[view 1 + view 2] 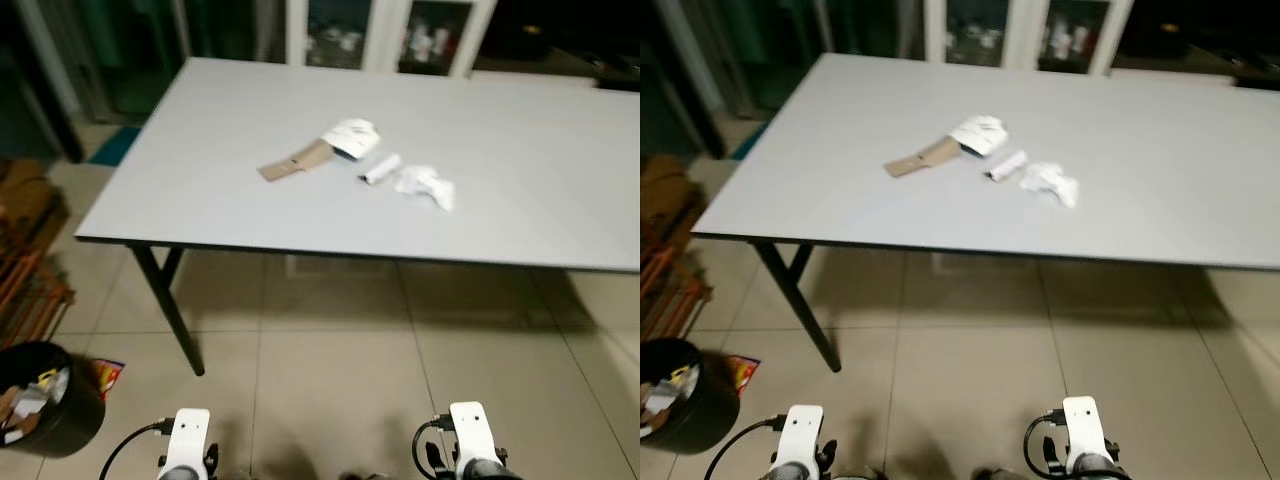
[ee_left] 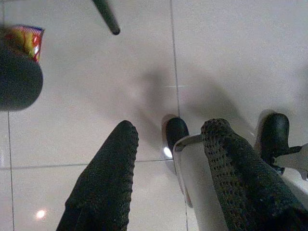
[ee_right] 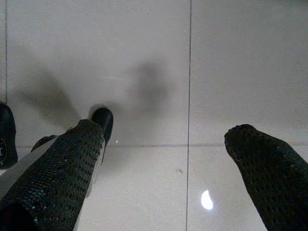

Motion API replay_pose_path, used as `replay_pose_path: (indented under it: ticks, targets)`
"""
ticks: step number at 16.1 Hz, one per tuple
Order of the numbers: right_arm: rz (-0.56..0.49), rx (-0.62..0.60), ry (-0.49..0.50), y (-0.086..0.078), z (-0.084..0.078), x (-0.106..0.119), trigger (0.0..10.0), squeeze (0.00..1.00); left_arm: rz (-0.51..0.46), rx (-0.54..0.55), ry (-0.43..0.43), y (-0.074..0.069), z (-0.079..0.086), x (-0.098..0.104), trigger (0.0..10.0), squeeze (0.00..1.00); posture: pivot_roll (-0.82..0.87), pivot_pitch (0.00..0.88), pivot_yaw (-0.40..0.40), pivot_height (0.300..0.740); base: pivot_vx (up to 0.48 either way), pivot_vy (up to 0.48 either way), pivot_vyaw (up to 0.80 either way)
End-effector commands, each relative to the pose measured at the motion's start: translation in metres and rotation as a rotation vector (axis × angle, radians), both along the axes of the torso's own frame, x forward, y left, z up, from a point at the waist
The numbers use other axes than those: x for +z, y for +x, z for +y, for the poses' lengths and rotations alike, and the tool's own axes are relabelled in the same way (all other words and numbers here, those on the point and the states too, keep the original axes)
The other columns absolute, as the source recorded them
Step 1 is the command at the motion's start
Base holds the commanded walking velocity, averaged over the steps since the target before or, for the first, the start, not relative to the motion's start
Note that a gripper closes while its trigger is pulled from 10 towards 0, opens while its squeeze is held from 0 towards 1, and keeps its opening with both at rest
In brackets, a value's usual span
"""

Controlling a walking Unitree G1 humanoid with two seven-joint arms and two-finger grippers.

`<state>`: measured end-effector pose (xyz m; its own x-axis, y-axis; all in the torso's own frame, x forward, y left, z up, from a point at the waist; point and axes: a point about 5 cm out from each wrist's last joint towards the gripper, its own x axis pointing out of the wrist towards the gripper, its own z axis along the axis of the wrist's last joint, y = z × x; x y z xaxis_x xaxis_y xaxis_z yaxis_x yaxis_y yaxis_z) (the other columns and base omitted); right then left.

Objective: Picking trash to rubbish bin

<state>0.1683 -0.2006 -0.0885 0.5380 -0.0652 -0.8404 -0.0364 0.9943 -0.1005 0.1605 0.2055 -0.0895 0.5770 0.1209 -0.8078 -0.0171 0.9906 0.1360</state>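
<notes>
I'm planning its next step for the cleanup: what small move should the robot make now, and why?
Probably step forward to the table. The trash, a cardboard strip, paper roll and crumpled papers, lies near the tabletop's middle, while the left gripper and right gripper hang open over the floor tiles, well short of it. The bin stands to the robot's left.

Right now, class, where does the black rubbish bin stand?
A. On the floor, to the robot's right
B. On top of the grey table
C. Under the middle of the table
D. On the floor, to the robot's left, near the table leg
D: the black rubbish bin stands on the tiled floor at the robot's left, near the table leg, with a colourful wrapper lying beside it.
</notes>
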Motion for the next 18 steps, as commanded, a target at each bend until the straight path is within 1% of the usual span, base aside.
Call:
replay_pose_path:
  ticks: [1,2,3,4,5,6,7,8,9,10,11,12,14,16,17,18]
  targets:
    - [0.004,-0.012,-0.007,-0.001,-0.004,0.000,10.0,0.00,-0.013,0.001,-0.003,0.004,-0.002,0.001,10.0,0.00,-0.02,0.100,-0.071,0.740,0.000,0.000,0.00]
    - [-0.005,-0.011,-0.012,0.002,-0.004,0.002,10.0,0.00,-0.044,-0.003,0.009,0.009,-0.001,0.005,10.0,0.00,-0.02,0.099,-0.070,0.740,0.000,0.000,0.00]
    - [-0.020,-0.005,-0.024,0.008,-0.006,0.005,10.0,0.00,-0.115,-0.007,0.038,0.020,0.002,0.012,10.0,0.00,-0.02,0.099,-0.070,0.740,0.000,0.000,0.00]
    - [-0.012,0.017,-0.056,0.013,-0.009,0.007,10.0,0.00,-0.188,-0.010,0.066,0.031,0.005,0.020,10.0,0.00,-0.02,0.099,-0.069,0.740,0.000,0.000,0.00]
    - [-0.002,0.029,-0.075,0.014,-0.010,0.008,10.0,0.00,-0.217,-0.011,0.076,0.036,0.006,0.023,10.0,0.00,-0.02,0.099,-0.068,0.740,0.000,0.000,0.00]
    - [-0.058,0.042,-0.079,0.032,-0.014,0.019,10.0,0.00,-0.355,-0.040,0.110,0.056,0.009,0.041,10.0,0.00,-0.02,0.099,-0.068,0.740,0.000,0.000,0.00]
    - [-0.185,0.023,-0.060,0.055,-0.016,0.035,10.0,0.00,-0.477,-0.053,0.136,0.072,0.012,0.059,10.0,0.00,-0.02,0.100,-0.066,0.740,0.000,0.000,0.00]
    - [-0.294,0.005,-0.054,0.073,-0.018,0.050,10.0,0.00,-0.563,-0.048,0.156,0.085,0.016,0.074,10.0,0.00,-0.02,0.100,-0.066,0.740,0.000,0.000,0.00]
    - [-0.378,-0.010,-0.050,0.089,-0.018,0.063,10.0,0.00,-0.636,-0.043,0.172,0.096,0.019,0.089,10.0,0.00,-0.02,0.099,-0.065,0.740,0.000,0.000,0.00]
    - [-0.411,-0.016,-0.054,0.095,-0.018,0.070,10.0,0.00,-0.672,-0.039,0.180,0.100,0.020,0.095,10.0,0.00,-0.02,0.099,-0.065,0.740,0.000,0.000,0.00]
    - [-0.506,-0.033,-0.046,0.112,-0.017,0.088,10.0,0.00,-0.749,-0.025,0.182,0.110,0.020,0.111,10.0,0.00,-0.01,0.099,-0.064,0.740,0.000,0.000,0.00]
    - [-0.583,-0.040,-0.045,0.124,-0.015,0.102,10.0,0.00,-0.802,-0.031,0.178,0.117,0.018,0.122,10.0,0.00,-0.01,0.100,-0.064,0.740,0.000,0.000,0.00]
    - [-0.801,-0.028,-0.043,0.154,-0.007,0.151,10.0,0.00,-0.977,-0.124,0.168,0.137,-0.001,0.164,10.0,0.00,-0.01,0.100,-0.062,0.740,0.000,0.000,0.00]
    - [-0.964,-0.014,-0.008,0.171,0.004,0.194,10.0,0.00,-1.112,-0.151,0.155,0.151,-0.012,0.203,10.0,0.00,-0.01,0.099,-0.060,0.740,0.000,0.000,0.00]
    - [-1.032,-0.012,0.004,0.176,0.007,0.212,10.0,0.00,-1.165,-0.170,0.166,0.156,-0.015,0.220,10.0,0.00,-0.01,0.097,-0.061,0.740,0.000,0.000,0.00]
    - [-1.126,-0.008,0.008,0.181,0.010,0.239,10.0,0.00,-1.225,-0.214,0.180,0.163,-0.020,0.243,10.0,0.00,-0.01,0.096,-0.063,0.740,0.000,0.000,0.00]
